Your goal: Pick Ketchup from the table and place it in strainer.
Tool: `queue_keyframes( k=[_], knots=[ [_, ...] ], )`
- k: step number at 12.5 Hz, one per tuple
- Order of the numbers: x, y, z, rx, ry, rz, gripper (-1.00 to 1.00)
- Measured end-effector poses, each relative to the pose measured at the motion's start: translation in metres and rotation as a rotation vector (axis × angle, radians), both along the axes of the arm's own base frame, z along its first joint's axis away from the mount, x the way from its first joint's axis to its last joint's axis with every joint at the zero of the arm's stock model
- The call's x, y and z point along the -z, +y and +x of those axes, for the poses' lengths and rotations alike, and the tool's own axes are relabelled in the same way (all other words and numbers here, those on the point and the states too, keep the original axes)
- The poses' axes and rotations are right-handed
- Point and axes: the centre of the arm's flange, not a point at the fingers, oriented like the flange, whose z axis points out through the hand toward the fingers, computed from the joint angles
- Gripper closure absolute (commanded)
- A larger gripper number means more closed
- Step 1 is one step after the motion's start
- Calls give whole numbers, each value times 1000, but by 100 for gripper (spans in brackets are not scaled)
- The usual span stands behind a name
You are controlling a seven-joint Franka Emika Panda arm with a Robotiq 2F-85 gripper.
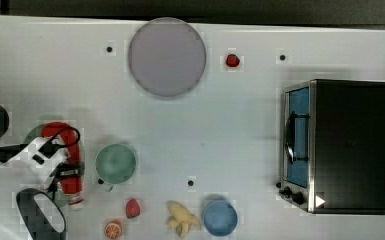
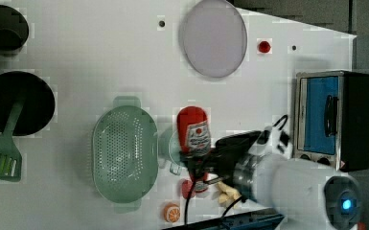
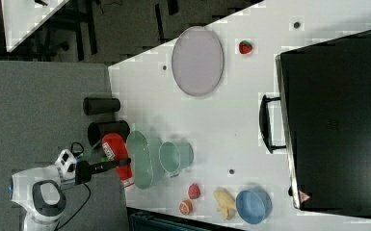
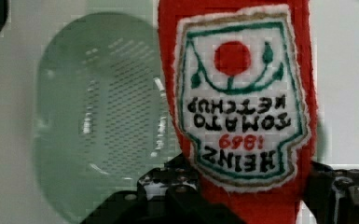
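Observation:
My gripper (image 2: pixel 199 163) is shut on the ketchup (image 2: pixel 194 132), a red bottle with a white label, holding it near its capped end and raised off the table. In the wrist view the ketchup (image 4: pixel 242 93) fills the middle between my black fingers (image 4: pixel 177 189), with the mint-green strainer (image 4: pixel 98 121) below and beside it. The top view has the ketchup (image 1: pixel 65 150) and gripper (image 1: pixel 69 172) over the strainer (image 1: pixel 31 136), which is mostly hidden. In the left view the strainer (image 2: pixel 124 153) lies just left of the bottle. The right view shows the ketchup (image 3: pixel 117 154) beside the strainer (image 3: pixel 142 161).
A green cup (image 1: pixel 116 163) stands close to the strainer. A strawberry (image 1: pixel 133 208), orange slice (image 1: pixel 113 229), banana (image 1: pixel 182 219) and blue bowl (image 1: pixel 220 217) line the front edge. A purple plate (image 1: pixel 167 56), a second strawberry (image 1: pixel 232 60) and a toaster oven (image 1: pixel 337 145) lie farther off.

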Motion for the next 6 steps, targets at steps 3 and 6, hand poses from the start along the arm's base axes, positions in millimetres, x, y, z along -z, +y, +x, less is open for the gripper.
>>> queue_keyframes(
  k=[3, 6],
  knots=[
    [30, 33, -10, 77, 31, 86, -21],
    [65, 44, -7, 154, 86, 158, -21]
  ],
)
